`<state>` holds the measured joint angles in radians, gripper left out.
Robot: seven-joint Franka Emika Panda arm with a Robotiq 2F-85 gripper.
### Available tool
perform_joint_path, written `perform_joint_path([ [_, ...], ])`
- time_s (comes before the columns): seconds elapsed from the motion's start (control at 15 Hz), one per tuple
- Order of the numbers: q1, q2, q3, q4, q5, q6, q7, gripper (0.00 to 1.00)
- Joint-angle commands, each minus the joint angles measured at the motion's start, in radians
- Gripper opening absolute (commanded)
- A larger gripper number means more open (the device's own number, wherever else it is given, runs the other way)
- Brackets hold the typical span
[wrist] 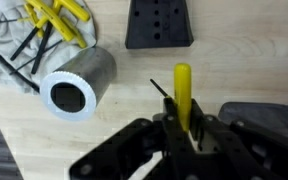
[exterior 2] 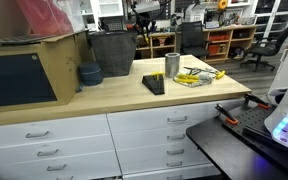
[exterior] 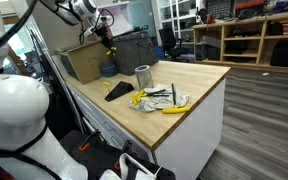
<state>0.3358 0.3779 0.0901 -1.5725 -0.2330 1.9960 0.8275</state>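
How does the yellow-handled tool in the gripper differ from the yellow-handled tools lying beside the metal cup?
The held tool sits alone between the fingers of the shut gripper, its handle pointing out past them. The loose tools lie crossed in a heap on a white cloth. The held tool appears to be lifted off the worktop, while the loose tools rest on it. Both have yellow handles.
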Motion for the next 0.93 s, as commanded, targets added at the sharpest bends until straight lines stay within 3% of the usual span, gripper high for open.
perform_joint_path([
  [0.0, -0.021, -0.017, 0.018, -0.057, 0.098, 0.018, 0.004, 0.04],
  [0.47, -0.043, -0.009, 0.013, -0.133, 0.264, 0.046, 0.028, 0.04],
  [0.87, -0.034, -0.048, 0.004, -0.275, 0.279, 0.225, 0.127, 0.04],
])
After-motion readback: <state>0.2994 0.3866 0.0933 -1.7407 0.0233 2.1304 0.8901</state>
